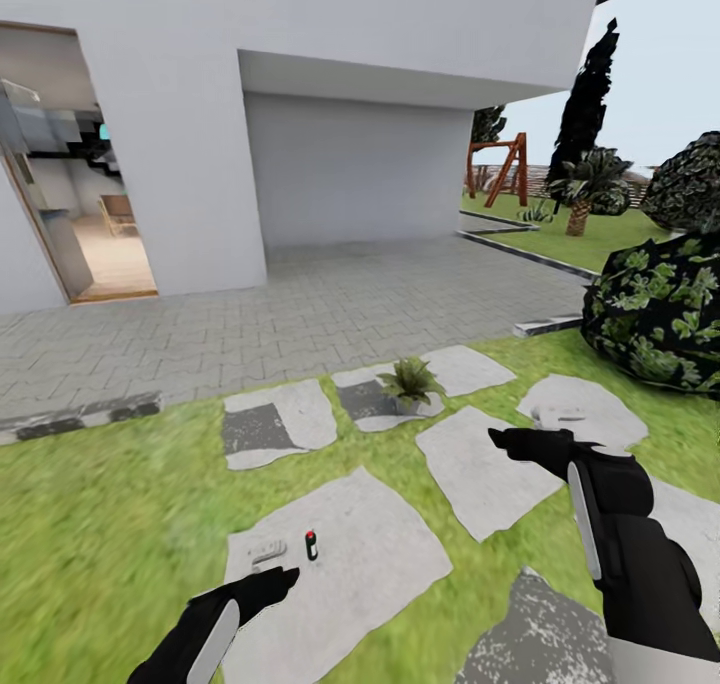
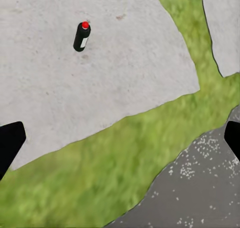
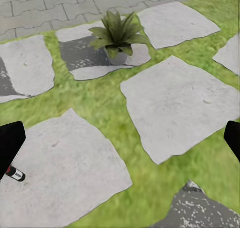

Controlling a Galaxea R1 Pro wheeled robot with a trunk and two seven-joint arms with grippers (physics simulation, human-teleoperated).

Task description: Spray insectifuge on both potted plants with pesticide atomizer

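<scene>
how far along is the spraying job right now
Nothing looks done yet. The pesticide atomizer stands ungrasped on a stepping stone, with the left tool open near it. The right tool is open and empty. The potted plant shows no specks. Left: grasping, then spraying.

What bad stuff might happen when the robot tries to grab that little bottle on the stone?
1. The pesticide atomizer is small and stands upright on the stepping stone; the left tool, close beside it, could bump it and tip it over.
2. If tipped, the bottle might roll off the stone onto the grass, making it harder to grasp.
3. Only one potted plant is in sight, so the second could get missed.
</scene>
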